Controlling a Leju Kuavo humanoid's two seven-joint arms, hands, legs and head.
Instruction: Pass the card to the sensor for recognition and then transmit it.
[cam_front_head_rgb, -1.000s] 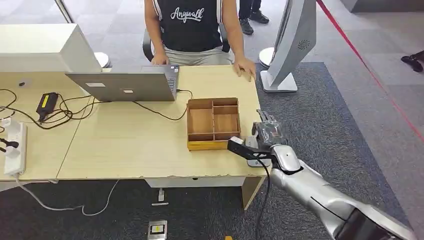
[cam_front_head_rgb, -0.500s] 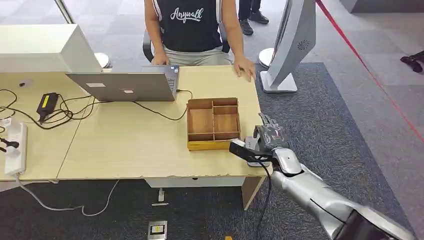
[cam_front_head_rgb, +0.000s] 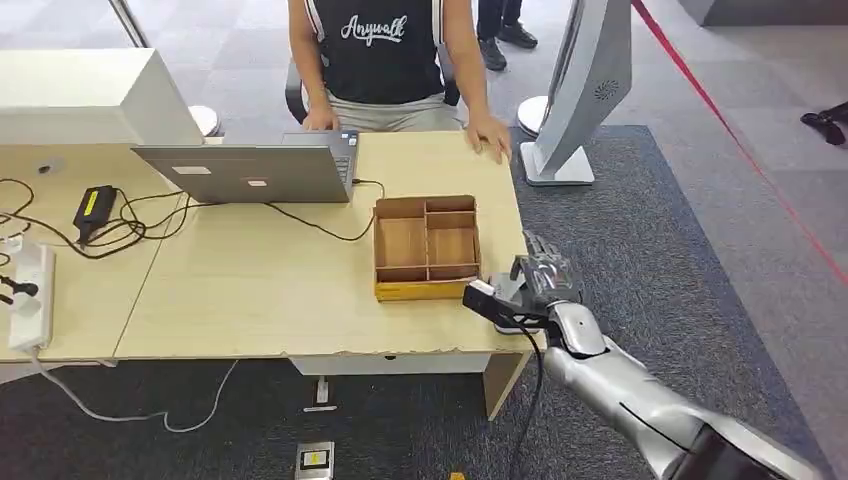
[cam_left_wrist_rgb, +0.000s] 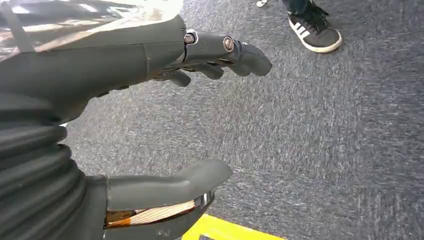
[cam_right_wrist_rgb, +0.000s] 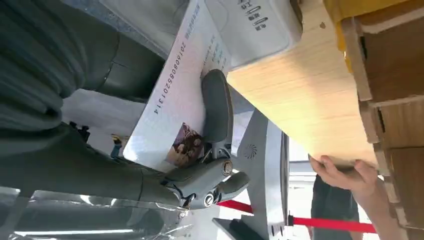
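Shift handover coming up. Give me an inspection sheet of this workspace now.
Surface: light wooden desk, front edge chipped.
Job's things: card held at the white sensor by the desk's corner.
Clutter: wooden tray, compartments empty; laptop; power strip.
Hands: right hand pinches the card; left hand holds nothing, over carpet.
Cables: black leads tangled left of the laptop; one runs toward the tray.
Surroundings: seated person; white stand; red line.
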